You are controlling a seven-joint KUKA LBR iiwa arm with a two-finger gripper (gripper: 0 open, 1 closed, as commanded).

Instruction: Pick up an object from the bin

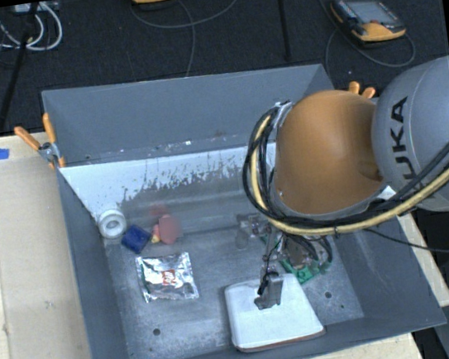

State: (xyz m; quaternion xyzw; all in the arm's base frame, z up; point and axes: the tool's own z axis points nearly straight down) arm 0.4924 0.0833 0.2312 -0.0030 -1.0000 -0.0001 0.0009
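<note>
The jaws are seen over a white flat pad [275,322] at the bin's [198,111] six o'clock; their opening cannot be told; a foil packet [167,277] is seen at nine o'clock.

The grey arm casing [418,133] bears "UKA" (running vertically).

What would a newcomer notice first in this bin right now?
The arm's big orange wrist cover looms over the right side of the bin, with the gripper hanging over a flat white pad near the front wall. Next comes the crinkled silver foil packet, left of centre. Behind it, towards the back-left corner, sit a white tape roll, a blue block and a reddish round thing.
</note>
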